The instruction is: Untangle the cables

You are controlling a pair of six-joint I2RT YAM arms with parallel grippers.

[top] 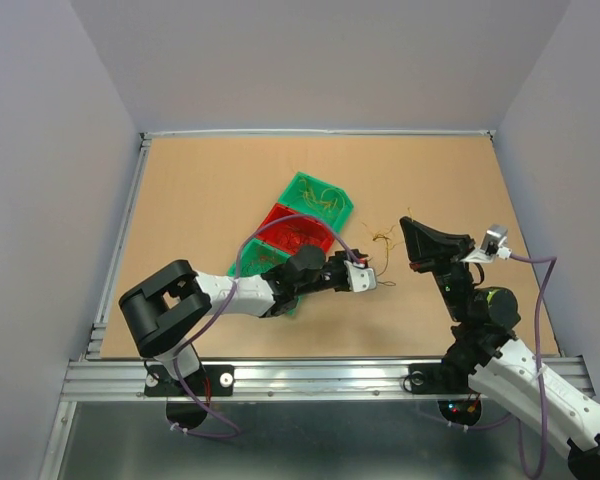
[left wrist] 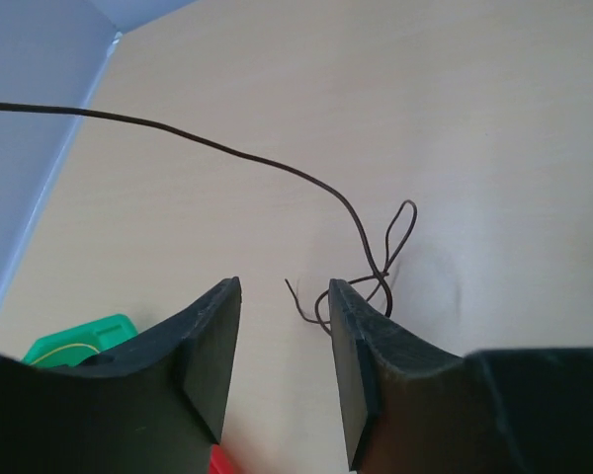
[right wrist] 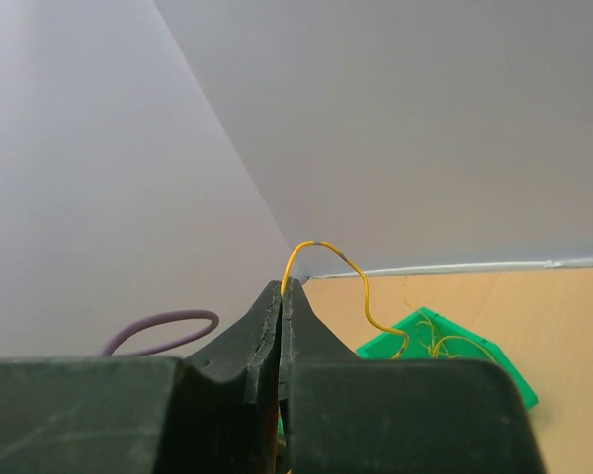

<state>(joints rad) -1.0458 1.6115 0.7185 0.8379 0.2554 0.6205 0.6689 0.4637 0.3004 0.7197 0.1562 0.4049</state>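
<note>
Brown-and-yellow tangle, overhead: I see the loose clump of thin wires (top: 383, 243) on the tan table top (top: 210, 200), just ahead of my left gripper (top: 368, 282) and below the raised right gripper (top: 408, 224).
Left wrist: jaws apart, clamping nothing. The thin brown wire (left wrist: 277, 163) has its small knot (left wrist: 380, 271) just beyond one fingertip, with a loose end in the gap.
Right wrist: jaws pinched together on the thin yellow wire (right wrist: 323, 247). The green plastic tray (right wrist: 474, 370) sits beyond.
Risk: closing here, I may catch only the loose end and cinch the knot. Pulling hard on the right could slip the yellow wire free.
</note>
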